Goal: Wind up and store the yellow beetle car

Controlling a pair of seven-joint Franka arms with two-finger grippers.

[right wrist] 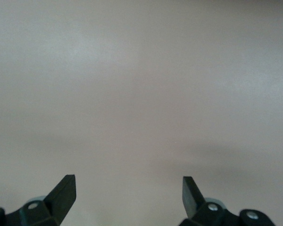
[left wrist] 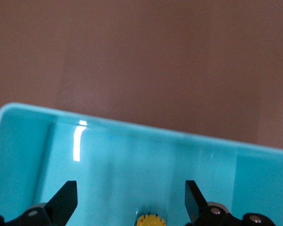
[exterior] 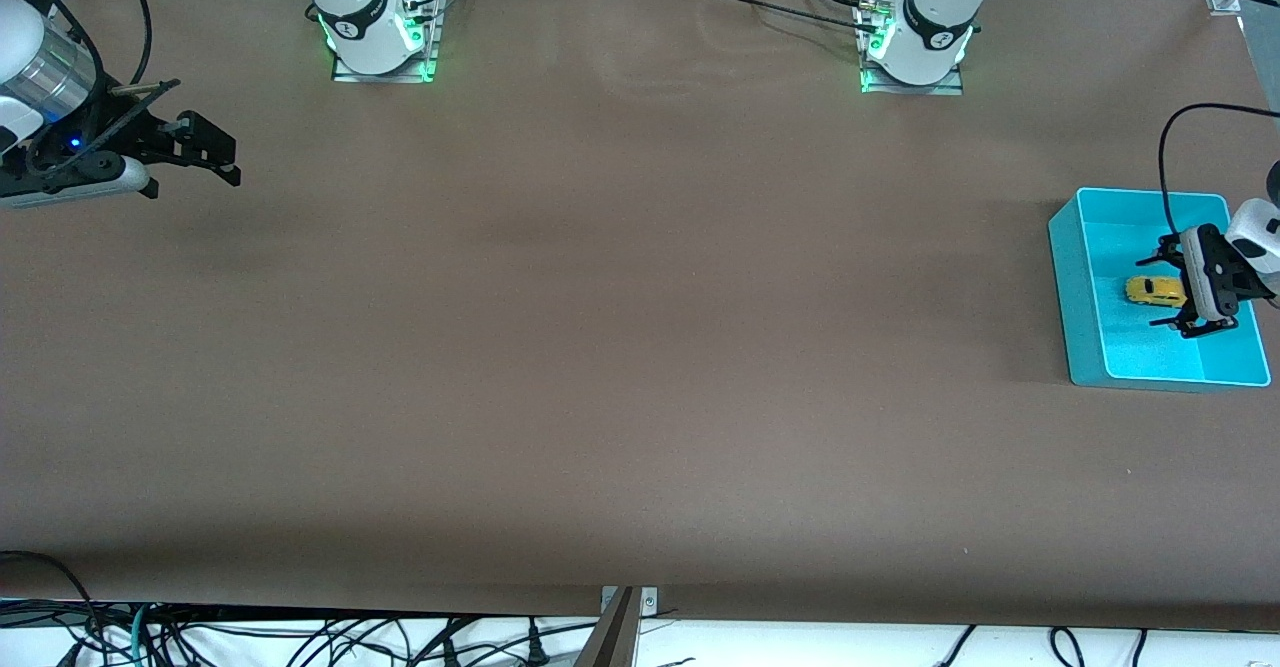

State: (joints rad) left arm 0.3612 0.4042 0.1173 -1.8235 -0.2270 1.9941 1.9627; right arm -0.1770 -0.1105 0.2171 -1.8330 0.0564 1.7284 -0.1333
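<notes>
The yellow beetle car [exterior: 1152, 289] lies on the floor of a cyan bin [exterior: 1085, 297] at the left arm's end of the table. My left gripper [exterior: 1156, 293] hangs above the bin, open, with one finger on each side of the car and not touching it. In the left wrist view the car's rounded end [left wrist: 149, 220] shows between the spread fingers of the left gripper [left wrist: 130, 195], above the bin's floor and wall [left wrist: 132, 129]. My right gripper [exterior: 215, 152] waits open and empty over bare table at the right arm's end; the right wrist view shows it [right wrist: 129, 190] over brown table only.
The brown table [exterior: 620, 327] stretches bare between the two arms. The arm bases [exterior: 380, 37] [exterior: 915, 42] stand along the edge farthest from the front camera. Cables hang below the table's near edge [exterior: 300, 637].
</notes>
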